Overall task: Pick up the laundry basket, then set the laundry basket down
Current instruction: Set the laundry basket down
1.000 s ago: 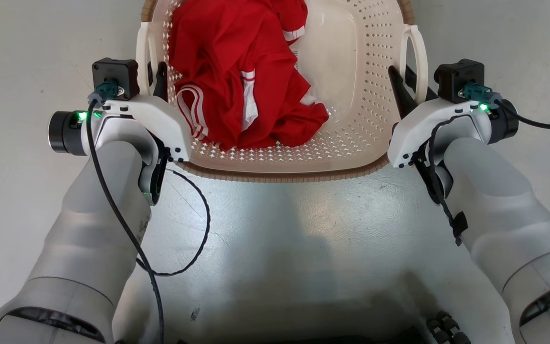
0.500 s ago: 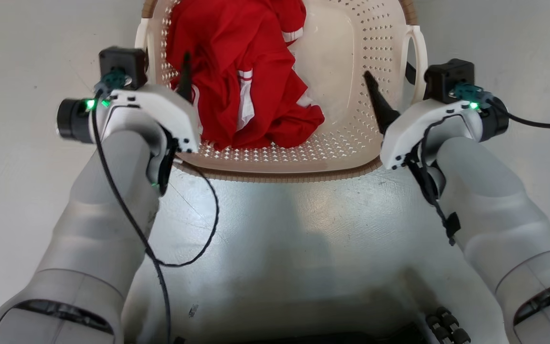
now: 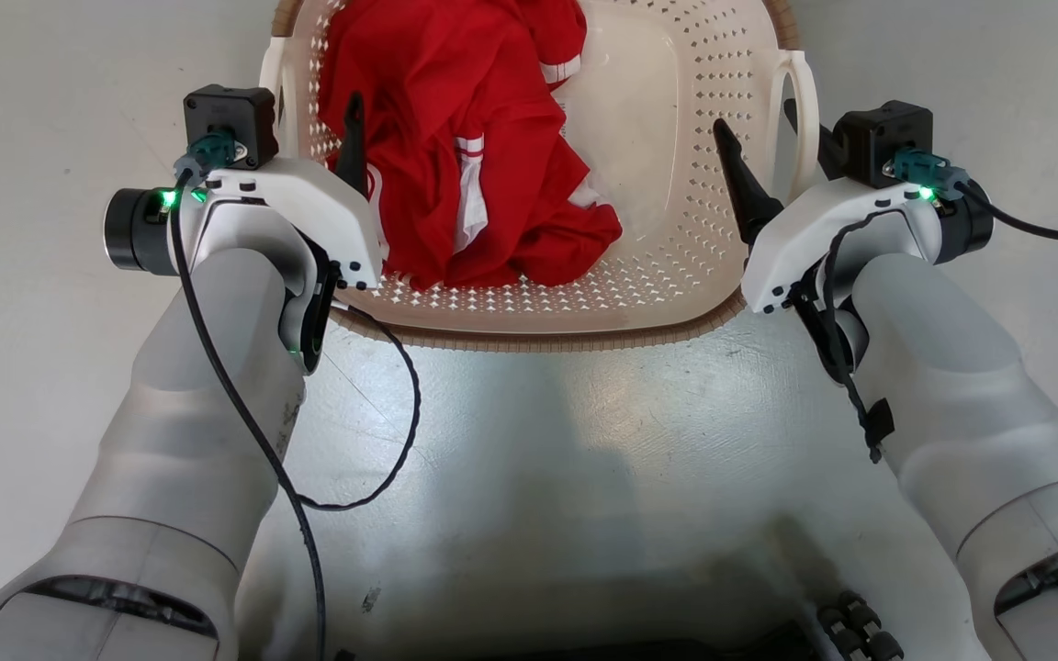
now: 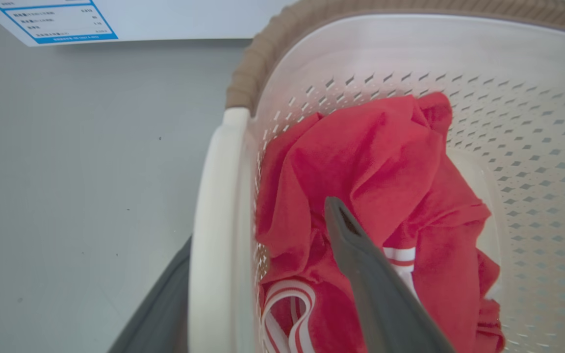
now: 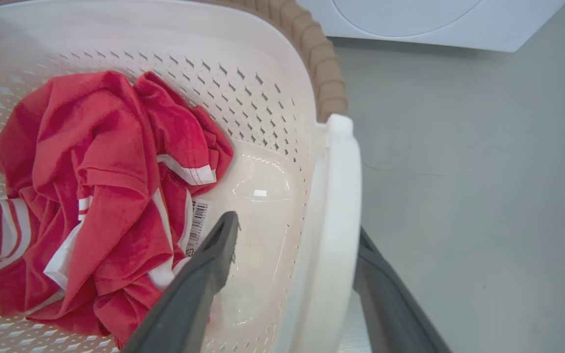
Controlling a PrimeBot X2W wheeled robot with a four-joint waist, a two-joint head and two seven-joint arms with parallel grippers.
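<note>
Cream perforated laundry basket [image 3: 667, 266], brown woven rim [image 3: 538, 341]; white-striped red garment [image 3: 455, 92].

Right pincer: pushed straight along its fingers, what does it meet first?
Probably the laundry basket: its white handle runs between the open fingers, so the right pincer would likely meet the handle's far end, by the brown rim. Depth is unclear.

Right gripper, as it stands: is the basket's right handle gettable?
Probably yes. The right gripper is open and straddles the right handle of the laundry basket, one finger inside the wall, one outside. Nothing but the handle sits between the fingers.
</note>
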